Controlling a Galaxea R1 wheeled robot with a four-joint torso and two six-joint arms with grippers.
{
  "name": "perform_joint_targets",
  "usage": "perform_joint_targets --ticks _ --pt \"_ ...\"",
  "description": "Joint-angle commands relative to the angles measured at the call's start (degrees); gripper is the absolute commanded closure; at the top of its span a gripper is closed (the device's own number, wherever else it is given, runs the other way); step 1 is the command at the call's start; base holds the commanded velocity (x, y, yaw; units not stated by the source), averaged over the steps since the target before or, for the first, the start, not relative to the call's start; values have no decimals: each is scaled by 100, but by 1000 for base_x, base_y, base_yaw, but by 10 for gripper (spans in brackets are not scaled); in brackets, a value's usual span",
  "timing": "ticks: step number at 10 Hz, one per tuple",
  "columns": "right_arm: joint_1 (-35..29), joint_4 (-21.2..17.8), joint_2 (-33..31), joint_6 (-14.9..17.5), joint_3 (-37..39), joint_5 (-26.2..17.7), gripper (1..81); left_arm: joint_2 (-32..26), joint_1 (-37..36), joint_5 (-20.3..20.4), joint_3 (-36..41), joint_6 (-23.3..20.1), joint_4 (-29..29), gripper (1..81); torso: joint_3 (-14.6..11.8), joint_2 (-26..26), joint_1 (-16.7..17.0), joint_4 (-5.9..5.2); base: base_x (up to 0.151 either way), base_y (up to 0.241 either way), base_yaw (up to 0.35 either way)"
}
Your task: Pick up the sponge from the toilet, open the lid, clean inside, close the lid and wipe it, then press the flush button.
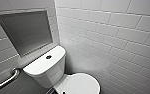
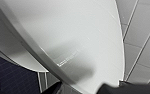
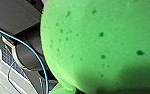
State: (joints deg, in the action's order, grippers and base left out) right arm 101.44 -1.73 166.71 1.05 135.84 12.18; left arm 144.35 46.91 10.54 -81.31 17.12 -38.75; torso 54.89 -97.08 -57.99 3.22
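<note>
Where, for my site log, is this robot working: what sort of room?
Most likely a bathroom or toilet stall: a white toilet with a flush button on top, tiled walls, and a metal grab bar beside it.

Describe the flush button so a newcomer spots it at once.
Find the white toilet in the tiled corner, below the grey wall recess. Its flat tank top carries the flush button: the one small dark round spot on that white surface.
</note>
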Motion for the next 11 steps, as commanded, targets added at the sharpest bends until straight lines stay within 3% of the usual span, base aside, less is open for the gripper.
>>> perform_joint_targets --ticks 1,4,11 --pt "110 -55 23 -8 -120 -365 811 -572 -854 676 553 859 184 10 0 0 0 -2 0 0 0" --pt "118 -47 50 1 -120 -365 811 -801 -925 897 538 1653 193 10 0 0 0 0 0 0 0" --pt "118 -47 67 -8 -94 -365 811 -600 -1407 782 -201 2437 149 10 0 0 0 0 0 0 0"
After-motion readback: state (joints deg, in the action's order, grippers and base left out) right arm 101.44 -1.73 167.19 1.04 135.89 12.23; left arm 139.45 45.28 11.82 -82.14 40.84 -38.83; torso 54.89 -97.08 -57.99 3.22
